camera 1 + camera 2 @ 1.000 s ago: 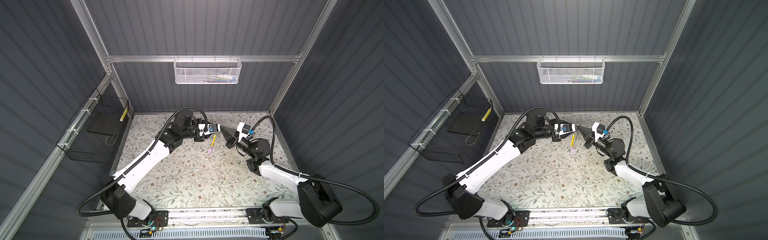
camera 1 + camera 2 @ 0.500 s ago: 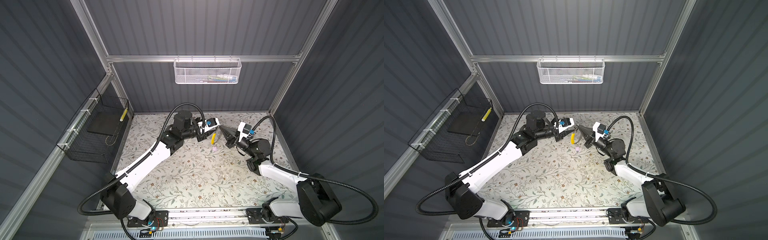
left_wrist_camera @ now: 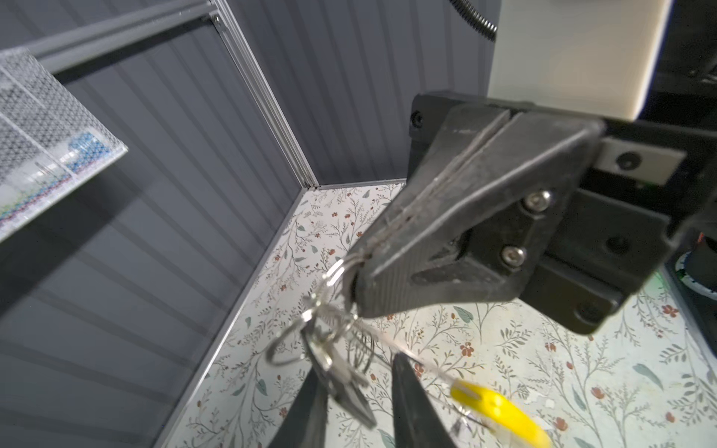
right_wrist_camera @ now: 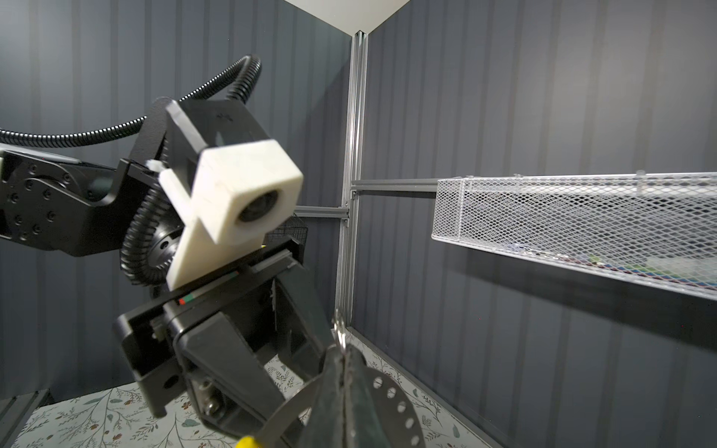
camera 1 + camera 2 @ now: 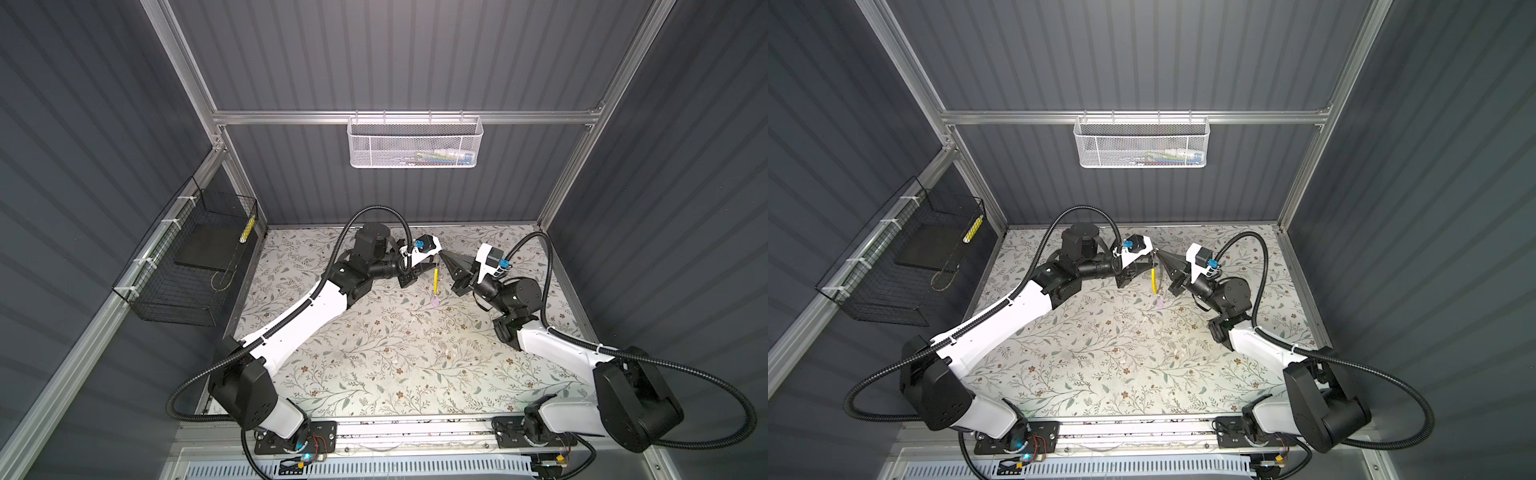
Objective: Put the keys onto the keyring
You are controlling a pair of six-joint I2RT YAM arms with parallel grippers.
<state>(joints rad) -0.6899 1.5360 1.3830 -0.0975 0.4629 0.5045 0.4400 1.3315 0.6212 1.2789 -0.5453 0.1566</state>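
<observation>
Left pincer (image 3: 357, 368) straddles key; right pincer (image 3: 355, 267) clamps keyring.
Left jaws apart, key (image 3: 341, 382) hanging between them, long axis roughly along the fingers. Keyring (image 3: 334, 272) sits just beyond those fingertips, pinched in right's closed tips, yellow tag (image 3: 500, 411) dangling.

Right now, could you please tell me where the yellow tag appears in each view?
In a top view: the yellow tag hangs just below and right of centre.
In a top view: the tag hangs just below centre too.
Left wrist: blurred, beside the left hand.
Right wrist: a sliver beside the right hand.
Shared landmark: the white mesh basket.
</observation>
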